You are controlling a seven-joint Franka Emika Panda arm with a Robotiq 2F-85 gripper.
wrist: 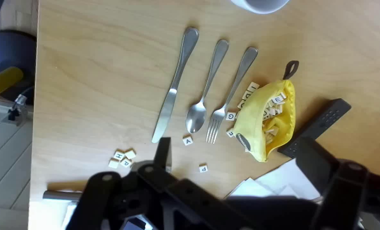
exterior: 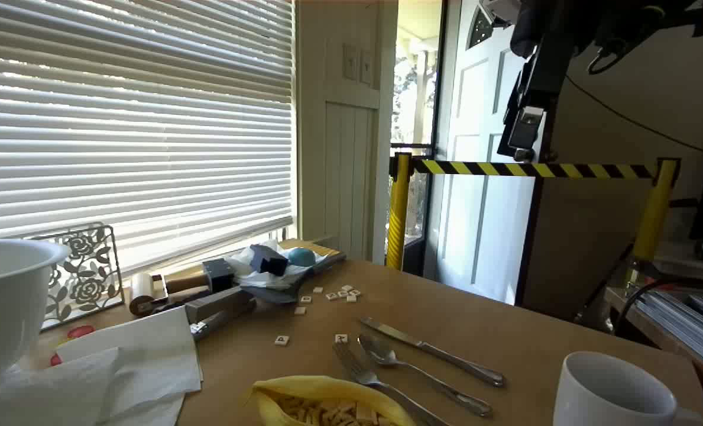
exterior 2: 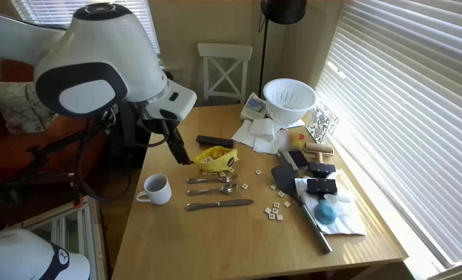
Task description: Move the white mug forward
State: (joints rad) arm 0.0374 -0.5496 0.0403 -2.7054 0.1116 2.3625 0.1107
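Observation:
The plain white mug stands upright on the wooden table near one long edge in both exterior views [exterior: 614, 390] [exterior 2: 157, 190]. Its handle points toward that table edge. In the wrist view only part of the mug [wrist: 261, 4] shows, cut off by the top edge. My gripper is open and empty, with its two dark fingers wide apart in the wrist view [wrist: 235, 143]. It hangs above the table, apart from the mug, and shows in both exterior views [exterior: 524, 151] [exterior 2: 185, 160]. Nothing is between the fingers.
A knife [exterior 2: 220, 204], a spoon [exterior 2: 213, 190] and a fork [exterior 2: 212, 179] lie beside the mug. A yellow banana pouch [exterior 2: 225, 161] of letter tiles and a black remote [exterior 2: 214, 141] lie near. A white bowl [exterior 2: 289, 103], papers [exterior 2: 264, 128] and a spatula [exterior 2: 314, 223] lie farther off.

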